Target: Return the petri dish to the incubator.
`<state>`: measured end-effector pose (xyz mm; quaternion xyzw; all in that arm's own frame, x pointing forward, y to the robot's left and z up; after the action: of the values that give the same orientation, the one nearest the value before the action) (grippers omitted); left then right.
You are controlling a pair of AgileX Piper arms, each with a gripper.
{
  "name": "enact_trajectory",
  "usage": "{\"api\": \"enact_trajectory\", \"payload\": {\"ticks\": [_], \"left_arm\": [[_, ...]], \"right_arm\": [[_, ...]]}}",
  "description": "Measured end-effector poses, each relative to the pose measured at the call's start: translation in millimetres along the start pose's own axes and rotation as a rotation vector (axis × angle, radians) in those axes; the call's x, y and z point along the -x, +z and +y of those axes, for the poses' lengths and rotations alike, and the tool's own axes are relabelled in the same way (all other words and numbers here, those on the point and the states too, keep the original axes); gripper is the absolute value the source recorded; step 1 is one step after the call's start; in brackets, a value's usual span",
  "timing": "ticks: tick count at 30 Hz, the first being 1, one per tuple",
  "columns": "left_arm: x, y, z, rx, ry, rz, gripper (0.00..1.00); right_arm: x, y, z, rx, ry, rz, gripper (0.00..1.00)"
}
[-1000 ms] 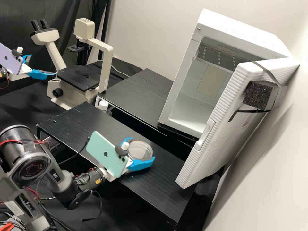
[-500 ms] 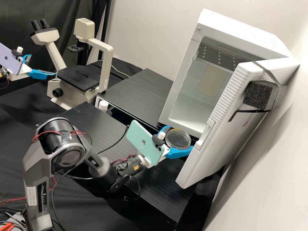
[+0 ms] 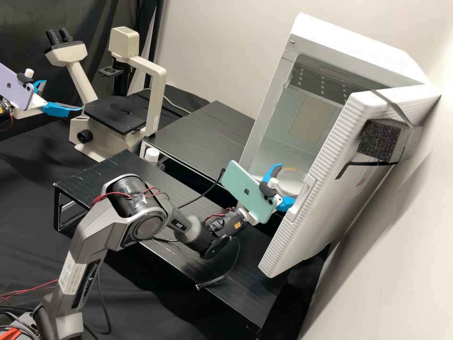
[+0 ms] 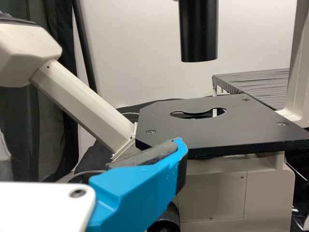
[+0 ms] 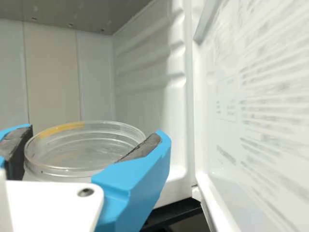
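A pale wall [image 3: 212, 47] rises behind a desk draped in black [image 3: 28, 160], where two low black stands and a microscope [image 3: 153, 104] sit. To one side is the incubator [image 3: 349, 47], its door [image 3: 330, 203] ajar.

The petri dish [image 5: 82, 145] is at the incubator's mouth, clamped between the blue fingers of the right gripper [image 3: 284, 185]. It looks roughly level, with a yellow-orange mark [image 5: 60, 129] along its rim. The left gripper [image 3: 56, 98] hangs near the microscope with its fingers apart, holding nothing.

The carrying looks mostly done; what remains, I judge, is going deeper, lowering the dish to the incubator floor [image 3: 273, 160], letting go and backing out.

The door is the likeliest trouble. It stands close beside the right gripper, so a path drifting that way could knock a finger against it and jolt the dish. Coming in too low could catch the dish or fingertips on the front lip, and letting go too near that edge could leave the dish overhanging, or drop it outside. Released too high, it would fall and perhaps slosh whatever it contains. The smooth, clear wall could slip or tilt if the grip is uneven, while too hard a squeeze might flex it. On the way out, a finger that hasn't spread enough could drag the dish along.
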<state>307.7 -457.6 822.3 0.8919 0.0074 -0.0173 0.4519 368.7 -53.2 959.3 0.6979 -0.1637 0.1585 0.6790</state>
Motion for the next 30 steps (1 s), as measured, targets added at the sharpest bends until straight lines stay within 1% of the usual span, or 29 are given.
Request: {"api": "enact_trajectory", "payload": {"ticks": [5, 15, 21, 28, 30], "left_arm": [[0, 0, 0.0, 0.000, 0.000, 0.000, 1.00], [0, 0, 0.0, 0.000, 0.000, 0.000, 1.00], [0, 0, 0.0, 0.000, 0.000, 0.000, 1.00], [0, 0, 0.0, 0.000, 0.000, 0.000, 1.00], [0, 0, 0.0, 0.000, 0.000, 0.000, 1.00]], "right_arm": [[-19, 5, -5, -0.019, -0.033, 0.004, 0.00], [-50, 7, -16, -0.021, -0.074, 0.005, 0.00], [-64, 0, -33, -0.027, -0.109, 0.019, 0.00], [-72, 2, -56, -0.032, -0.168, -0.007, 0.00], [-73, 4, -59, -0.026, -0.174, -0.011, 0.00]]}}
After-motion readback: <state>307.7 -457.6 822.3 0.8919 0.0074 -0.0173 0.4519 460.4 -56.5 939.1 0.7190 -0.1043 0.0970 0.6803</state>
